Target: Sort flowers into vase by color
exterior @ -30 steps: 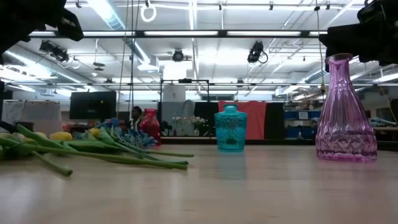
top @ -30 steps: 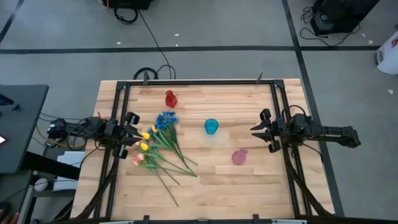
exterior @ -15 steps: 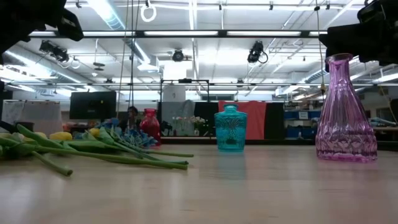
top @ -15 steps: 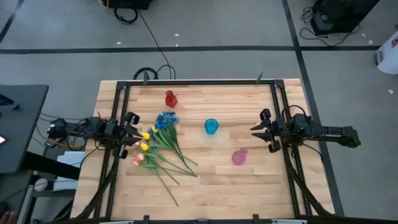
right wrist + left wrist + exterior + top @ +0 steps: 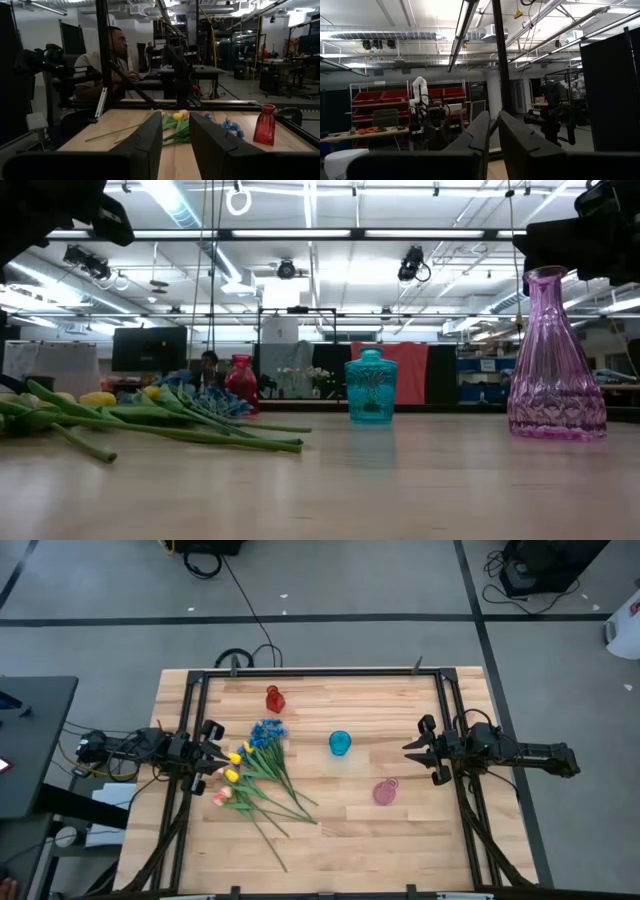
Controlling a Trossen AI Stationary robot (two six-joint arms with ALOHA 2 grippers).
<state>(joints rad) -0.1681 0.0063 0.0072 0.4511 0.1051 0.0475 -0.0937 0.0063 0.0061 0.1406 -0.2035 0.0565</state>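
Note:
The flowers (image 5: 256,774) lie in a loose pile on the left half of the wooden table, heads toward the left edge and green stems fanned toward the near middle. The pile holds blue sprays (image 5: 266,731), yellow tulips (image 5: 233,766) and pink tulips (image 5: 221,797). It also shows in the low view (image 5: 150,416) and the right wrist view (image 5: 175,123). My left gripper (image 5: 222,753) hovers just left of the flower heads, fingers together and empty (image 5: 494,131). My right gripper (image 5: 407,749) hovers at the right side, slightly open and empty (image 5: 176,135).
Three small vases stand upright: a red one (image 5: 274,699) at the far left, a blue one (image 5: 340,743) in the middle, and a pink one (image 5: 385,792) toward the near right. A black frame (image 5: 320,671) rims the table. A person (image 5: 107,60) sits beyond the table's left side.

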